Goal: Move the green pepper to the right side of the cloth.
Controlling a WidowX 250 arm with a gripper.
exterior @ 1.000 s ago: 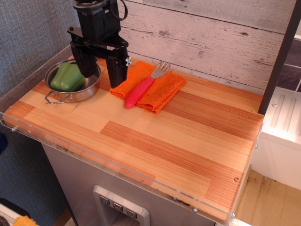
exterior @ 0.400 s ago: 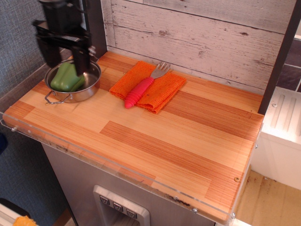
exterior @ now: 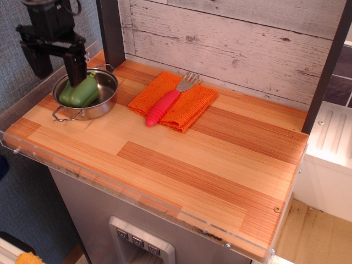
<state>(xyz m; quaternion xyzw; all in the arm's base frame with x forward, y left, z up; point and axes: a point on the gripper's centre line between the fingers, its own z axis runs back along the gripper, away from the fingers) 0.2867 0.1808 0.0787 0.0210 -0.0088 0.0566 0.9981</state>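
The green pepper (exterior: 81,92) lies in a small metal pot (exterior: 104,105) at the table's back left. My black gripper (exterior: 58,67) hangs open just above the pot's left rim, its right finger (exterior: 76,69) over the pepper's top and its left finger (exterior: 37,60) outside the pot. Nothing is between the fingers. The orange cloth (exterior: 190,104) lies folded to the right of the pot, near the back wall.
A fork with a pink handle (exterior: 163,107) rests diagonally on the cloth. A dark post (exterior: 110,30) stands behind the pot. The wooden table (exterior: 181,165) has a clear plastic lip along its front and right edges. A white unit sits to the right.
The gripper has swung left, from between the pot and the cloth to over the pot's left rim. The pepper, cloth and fork have stayed in place.
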